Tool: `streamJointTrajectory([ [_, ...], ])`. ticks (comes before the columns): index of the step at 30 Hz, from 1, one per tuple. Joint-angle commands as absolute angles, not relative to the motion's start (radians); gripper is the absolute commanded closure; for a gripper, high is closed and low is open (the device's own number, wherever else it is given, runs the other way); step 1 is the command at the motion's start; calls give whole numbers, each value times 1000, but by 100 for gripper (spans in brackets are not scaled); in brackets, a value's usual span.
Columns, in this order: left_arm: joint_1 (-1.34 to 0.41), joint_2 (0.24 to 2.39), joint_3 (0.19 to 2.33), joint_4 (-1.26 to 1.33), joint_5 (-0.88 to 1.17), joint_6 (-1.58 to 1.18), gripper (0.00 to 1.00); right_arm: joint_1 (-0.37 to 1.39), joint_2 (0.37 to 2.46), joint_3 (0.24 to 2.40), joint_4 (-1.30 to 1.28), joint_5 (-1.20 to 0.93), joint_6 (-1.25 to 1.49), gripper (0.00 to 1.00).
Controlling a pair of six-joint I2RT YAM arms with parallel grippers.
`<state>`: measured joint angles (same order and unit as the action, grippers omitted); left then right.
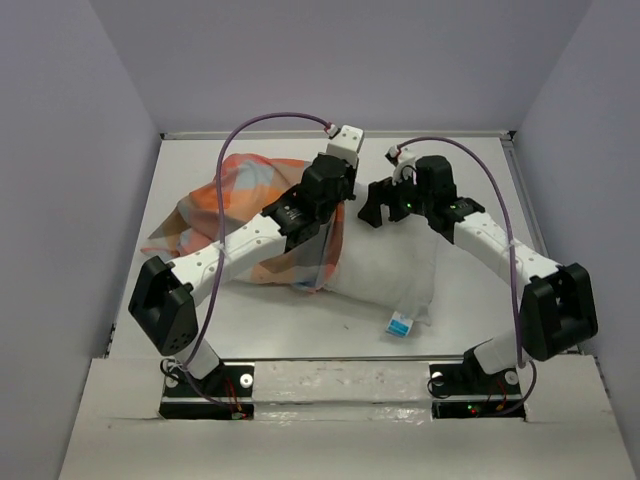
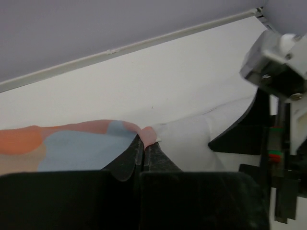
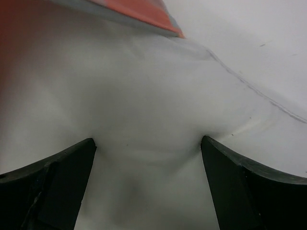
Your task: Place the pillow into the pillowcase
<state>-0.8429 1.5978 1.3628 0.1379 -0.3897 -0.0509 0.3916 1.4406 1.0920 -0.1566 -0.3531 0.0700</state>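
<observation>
Here, nearest to the arm bases, we see the small blue tag [image 1: 401, 324] at the right end of the pillow [image 1: 385, 270], which lies on the surface [image 1: 300, 330]. The right claw [image 3: 147, 143] stands wide, both fingers against the bare white pillow. The left claw [image 2: 145, 143] is pinched tight on the pillowcase [image 1: 240, 195] edge. The pillowcase covers the pillow's left end and bunches further back, on the left.

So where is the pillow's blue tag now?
In the top view, the blue tag lies at the near right corner of the pillow, right of centre, outside the pillowcase.
</observation>
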Motion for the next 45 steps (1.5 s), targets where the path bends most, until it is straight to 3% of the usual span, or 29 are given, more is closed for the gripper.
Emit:
streamJointTrajectory([
  [1, -828, 1525, 1367, 242, -261, -120, 100, 406, 1528, 1118, -169, -638, 54, 5],
  [2, -822, 1525, 1368, 248, -233, -123, 100, 425, 1534, 1102, -147, -685, 60, 8],
  [4, -815, 1534, 1384, 253, -206, -144, 100, 489, 1497, 1060, -80, -773, 87, 37],
  [5, -810, 1534, 1388, 255, -192, -150, 100, 505, 1497, 1060, -80, -799, 112, 58],
  [6, -807, 1540, 1396, 259, -166, -164, 100, 515, 1442, 1013, 19, -822, 173, 96],
  [7, -807, 1543, 1397, 264, -152, -175, 100, 526, 1412, 987, 138, -854, 211, 100],
  [14, -810, 1454, 1290, 415, 123, -438, 100, 526, 1195, 928, 356, -649, 356, 100],
  [18, -854, 1350, 1204, 449, 135, -523, 100, 526, 1226, 933, 419, -473, 393, 100],
  [26, -1046, 1194, 1082, 446, 61, -656, 100, 497, 1365, 752, 862, 89, 672, 100],
  [29, -1058, 1169, 1035, 512, 90, -713, 100, 497, 1397, 710, 907, 184, 774, 100],
  [32, -1058, 1225, 1087, 503, 101, -675, 100, 583, 1381, 674, 922, 266, 807, 100],
  [36, -999, 1318, 1202, 425, 74, -609, 100, 710, 1198, 588, 937, 319, 717, 100],
  [40, -953, 1380, 1269, 371, 46, -586, 100, 710, 1075, 625, 754, 330, 652, 100],
  [42, -960, 1385, 1252, 380, 67, -600, 100, 677, 1092, 688, 672, 359, 626, 100],
  [45, -991, 1376, 1195, 380, 46, -609, 100, 542, 1198, 750, 598, 209, 734, 100],
])
